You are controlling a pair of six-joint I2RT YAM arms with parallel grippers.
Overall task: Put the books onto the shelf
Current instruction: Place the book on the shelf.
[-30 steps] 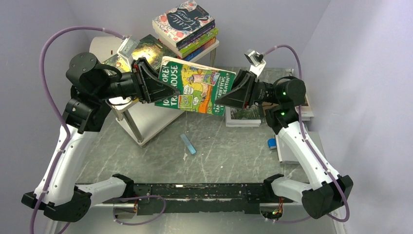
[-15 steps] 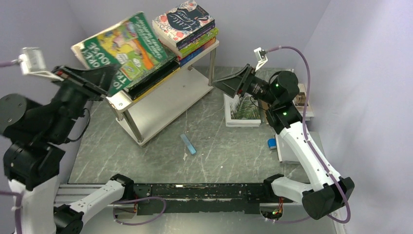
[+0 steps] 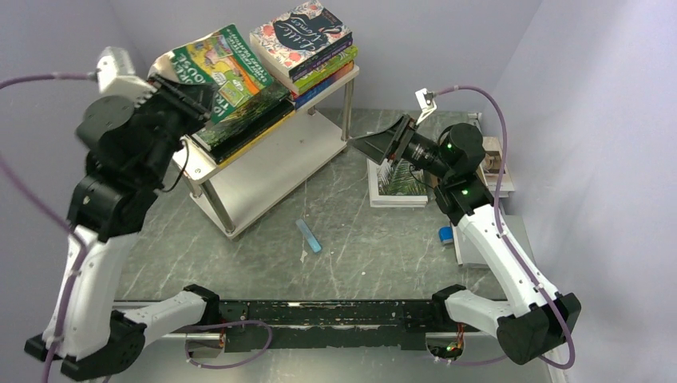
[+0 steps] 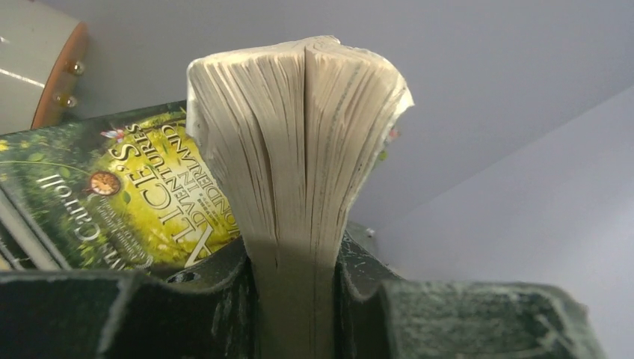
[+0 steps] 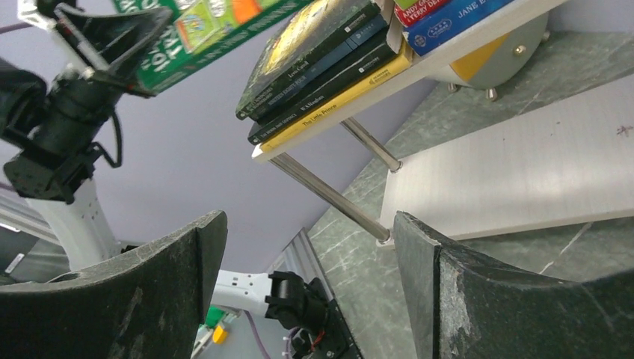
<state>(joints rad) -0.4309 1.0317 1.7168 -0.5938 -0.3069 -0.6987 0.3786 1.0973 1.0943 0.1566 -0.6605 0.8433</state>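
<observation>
**Currently: Treehouse book being set onto shelf**

My left gripper (image 4: 297, 299) is clamped on the page edge of the green Treehouse book (image 3: 227, 68). The book hangs tilted just above the dark stack (image 3: 247, 124) at the left end of the shelf (image 3: 271, 167). My right gripper (image 5: 306, 254) stands wide and empty, right of the shelf. Next, I judge: level, lower, release.

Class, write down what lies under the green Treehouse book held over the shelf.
Under the Treehouse book, stacked on the shelf's top board: a green-gold Alice book uppermost, dark books below, then a yellow book. The lower covers are hidden; only their spines show.
</observation>
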